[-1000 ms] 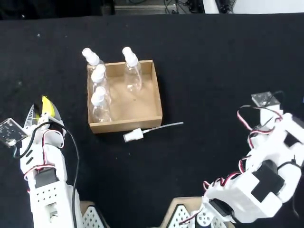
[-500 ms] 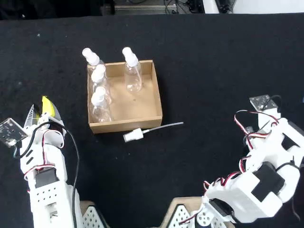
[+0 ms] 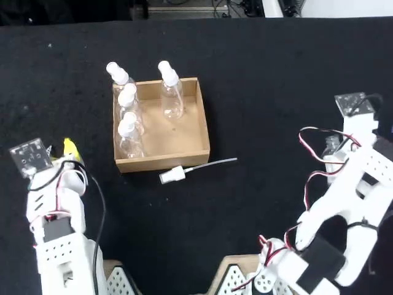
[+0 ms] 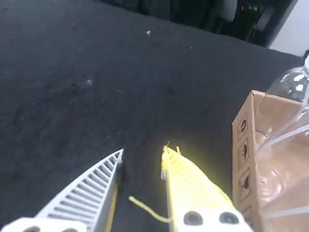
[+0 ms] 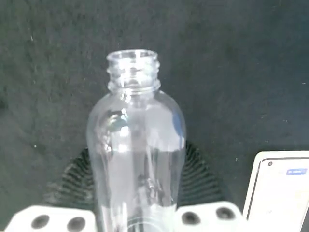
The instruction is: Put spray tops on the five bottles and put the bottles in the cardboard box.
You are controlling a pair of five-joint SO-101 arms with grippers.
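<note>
The cardboard box [image 3: 184, 144] sits left of centre with several clear bottles in it, each with a white spray top, such as one [image 3: 170, 89] at the back. A loose spray top [image 3: 172, 176] with its long tube lies just in front of the box. My left gripper [image 4: 143, 151] is open and empty above the black table, left of the box wall [image 4: 245, 140]; its yellow finger [image 3: 70, 147] shows from above. My right gripper [image 5: 139, 162] is shut on an uncapped clear bottle [image 5: 136, 140], held on its side with its open neck [image 5: 133, 65] away from the camera.
The black cloth [image 3: 270, 80] covers the whole table. A flat white device [image 5: 282, 193] lies beside the held bottle. The right arm [image 3: 356, 178] stands at the right edge, and the left arm [image 3: 55, 233] at the front left.
The right arm has swung up and toward the back right. The left wrist has turned, bringing its yellow finger slightly nearer the box. The box, its bottles and the loose top have not moved.
</note>
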